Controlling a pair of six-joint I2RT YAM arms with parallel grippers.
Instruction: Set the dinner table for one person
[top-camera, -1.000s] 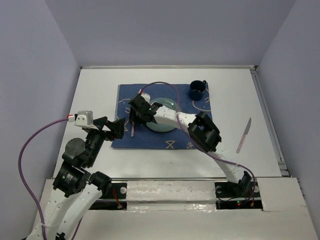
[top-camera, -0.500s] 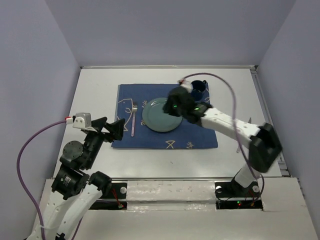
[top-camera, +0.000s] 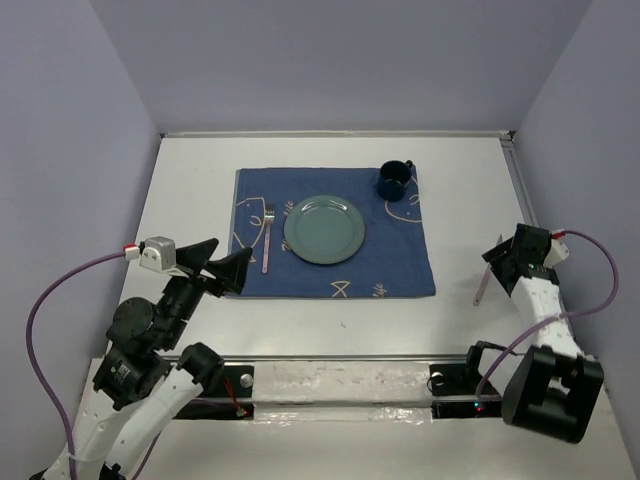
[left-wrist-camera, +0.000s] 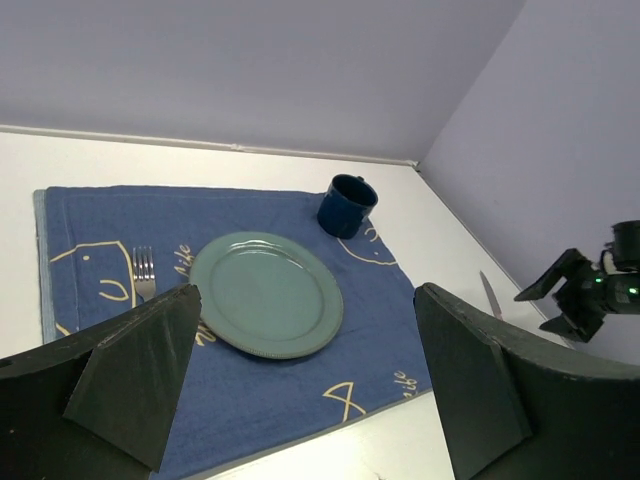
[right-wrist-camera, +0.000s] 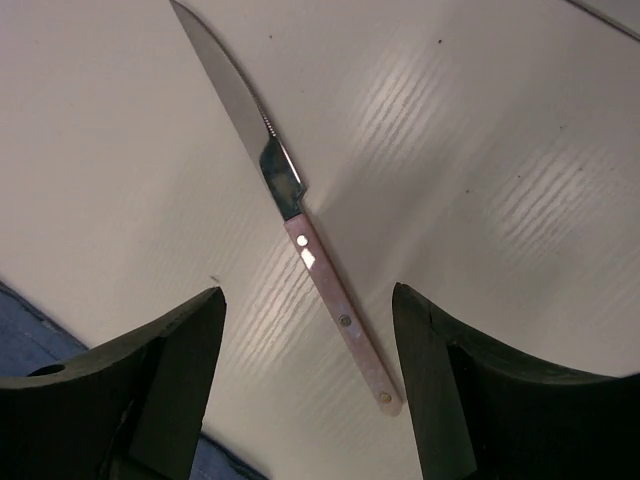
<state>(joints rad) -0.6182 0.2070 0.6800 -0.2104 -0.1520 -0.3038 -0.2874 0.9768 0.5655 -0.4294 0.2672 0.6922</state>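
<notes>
The dinner table is a white tabletop. On it lies a blue placemat with a green plate, a fork to the plate's left and a dark blue mug at its far right corner. A pink-handled knife lies on the bare top right of the mat. My right gripper hovers open over it; in the right wrist view the knife has its handle between the spread fingers of the gripper, untouched. My left gripper is open and empty by the mat's near left corner.
Grey walls close in the table on three sides. A raised rail runs along the right edge, close to the knife. In the left wrist view the plate, mug and fork lie ahead of the left gripper.
The right arm has swung from over the fork and plate across to the right side and now hangs above the knife, jaws wider. The left arm has drawn back slightly.
</notes>
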